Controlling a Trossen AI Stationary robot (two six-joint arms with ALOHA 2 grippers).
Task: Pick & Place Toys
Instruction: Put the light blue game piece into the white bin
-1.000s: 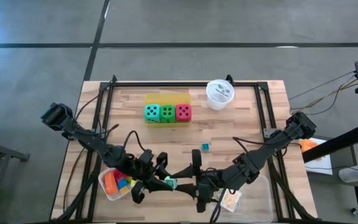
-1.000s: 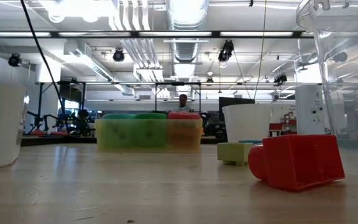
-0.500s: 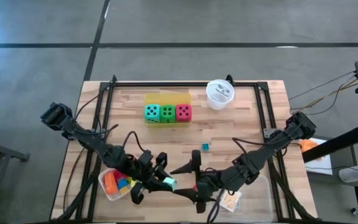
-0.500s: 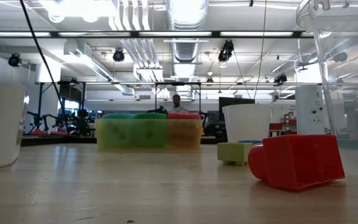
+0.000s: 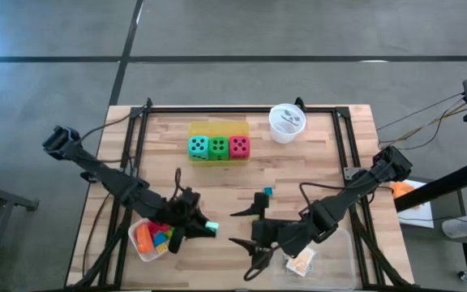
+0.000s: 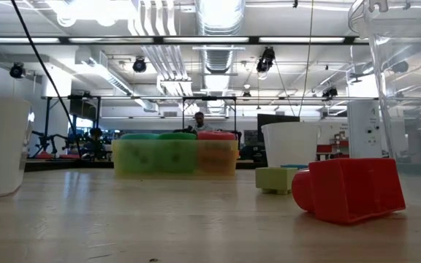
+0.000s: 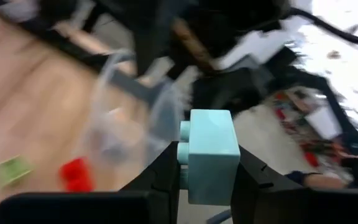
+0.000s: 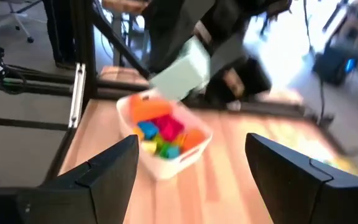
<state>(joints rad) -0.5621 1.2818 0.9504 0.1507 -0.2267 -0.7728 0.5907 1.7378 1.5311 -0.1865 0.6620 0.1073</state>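
Note:
A pale teal block (image 5: 211,226) hangs above the table's near left part, and my left gripper (image 5: 203,228) is shut on it. My right gripper (image 5: 233,228) stands just right of the block, open, with nothing between its fingers (image 8: 104,174). Below the left gripper a white tray (image 5: 140,249) holds several bright blocks (image 8: 163,132). Three dice (image 5: 217,147) sit in a yellow tray at the far middle. A small blue block (image 5: 267,191) lies on the table. A red block (image 6: 349,188) and a green block (image 6: 276,179) also rest on the wood. My left gripper pinches the pale teal block by two opposite sides (image 7: 194,177) between its two fingers (image 7: 166,171). The fingers come nearly level from the table's left. The block is lifted clear of the table, its studs facing one finger.
A round white cup (image 5: 286,122) stands at the far right of the dice. A clear tray (image 5: 331,251) sits at the near right under my right arm. Black frame rails (image 5: 136,138) run along the table's sides. Bare wood lies in the middle (image 5: 217,182).
My right gripper has opened and let go of the pale teal block, rolling and drawing slightly back toward the right. My left gripper keeps the block and has carried it a little toward the table's left and far side, turning as it went.

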